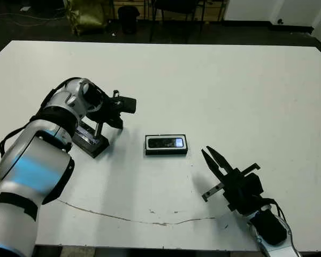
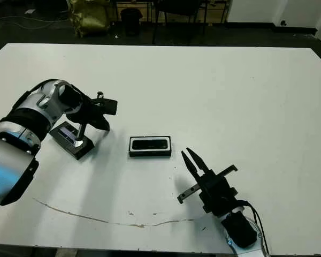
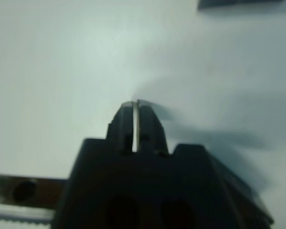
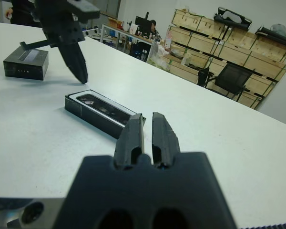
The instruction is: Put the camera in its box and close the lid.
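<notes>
Right end effector [image 4: 148,125] view alone shows shelved crates [image 4: 214,44].

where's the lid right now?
In the left eye view the lid lies on the table's left side, under the left gripper and left of the box, apart from it.

Left arm [image 1: 48,134]: your glossy white and silver shells, black bands at the joints, a pale blue sheen on the forearm, a black cable looping at its 9 o'clock side.
Left gripper [image 1: 117,120]: you see a black body and two slim black fingers.
Right gripper [image 1: 211,158]: matte black, two tapered pointed fingers, a flat bracket at 9 o'clock, black cables behind.
</notes>
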`<move>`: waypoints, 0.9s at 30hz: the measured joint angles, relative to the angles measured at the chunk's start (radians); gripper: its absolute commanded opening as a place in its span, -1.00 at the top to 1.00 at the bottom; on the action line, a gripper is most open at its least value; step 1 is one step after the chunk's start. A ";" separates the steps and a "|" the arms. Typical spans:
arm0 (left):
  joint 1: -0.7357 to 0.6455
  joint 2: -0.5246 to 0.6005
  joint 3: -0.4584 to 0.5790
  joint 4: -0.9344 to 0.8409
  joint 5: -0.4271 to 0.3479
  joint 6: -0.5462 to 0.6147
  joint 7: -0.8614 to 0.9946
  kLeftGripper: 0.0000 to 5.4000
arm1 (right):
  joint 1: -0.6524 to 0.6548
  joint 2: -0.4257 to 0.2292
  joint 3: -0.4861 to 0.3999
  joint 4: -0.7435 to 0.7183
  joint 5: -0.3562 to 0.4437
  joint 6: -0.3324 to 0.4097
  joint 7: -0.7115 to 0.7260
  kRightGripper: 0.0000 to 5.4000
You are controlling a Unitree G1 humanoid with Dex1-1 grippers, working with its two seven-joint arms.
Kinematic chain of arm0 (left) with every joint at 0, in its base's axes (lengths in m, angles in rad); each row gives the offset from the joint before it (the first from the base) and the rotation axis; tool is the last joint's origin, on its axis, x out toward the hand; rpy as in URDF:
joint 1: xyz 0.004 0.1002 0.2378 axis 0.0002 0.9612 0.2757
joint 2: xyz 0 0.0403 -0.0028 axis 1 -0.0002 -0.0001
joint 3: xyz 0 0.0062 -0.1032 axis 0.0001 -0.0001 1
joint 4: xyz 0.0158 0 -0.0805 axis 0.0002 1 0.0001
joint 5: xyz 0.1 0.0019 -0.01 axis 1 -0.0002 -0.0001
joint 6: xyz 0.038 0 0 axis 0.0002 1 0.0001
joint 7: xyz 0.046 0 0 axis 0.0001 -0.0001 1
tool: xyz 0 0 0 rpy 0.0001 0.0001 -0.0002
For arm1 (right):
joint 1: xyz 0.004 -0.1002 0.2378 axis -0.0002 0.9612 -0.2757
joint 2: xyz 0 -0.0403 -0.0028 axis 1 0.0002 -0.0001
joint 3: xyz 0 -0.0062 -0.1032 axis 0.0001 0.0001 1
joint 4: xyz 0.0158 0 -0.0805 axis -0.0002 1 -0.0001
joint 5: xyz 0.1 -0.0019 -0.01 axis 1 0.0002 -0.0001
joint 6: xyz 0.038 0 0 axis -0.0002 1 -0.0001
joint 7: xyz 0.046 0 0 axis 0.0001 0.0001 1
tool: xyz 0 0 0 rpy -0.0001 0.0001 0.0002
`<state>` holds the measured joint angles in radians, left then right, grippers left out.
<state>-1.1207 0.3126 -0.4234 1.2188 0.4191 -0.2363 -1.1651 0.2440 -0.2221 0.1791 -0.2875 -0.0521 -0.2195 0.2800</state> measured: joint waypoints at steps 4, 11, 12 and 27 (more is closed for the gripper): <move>-0.005 0.032 0.116 -0.039 -0.121 0.009 -0.001 1.00 | -0.008 -0.001 0.001 0.006 0.000 0.000 0.003 0.98; 0.000 0.115 0.141 -0.071 -0.149 0.021 -0.024 1.00 | -0.011 0.002 0.007 0.014 0.000 0.000 0.010 0.98; 0.006 0.121 0.131 -0.078 -0.144 0.020 -0.028 1.00 | -0.011 0.002 0.007 0.014 0.000 0.000 0.011 0.98; 0.074 0.129 0.026 -0.180 -0.089 0.055 -0.075 1.00 | -0.022 0.001 0.006 0.056 0.016 -0.009 0.027 0.98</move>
<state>-1.0470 0.4416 -0.3969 1.0392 0.3306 -0.1812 -1.2400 0.2223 -0.2214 0.1851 -0.2310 -0.0361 -0.2282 0.3067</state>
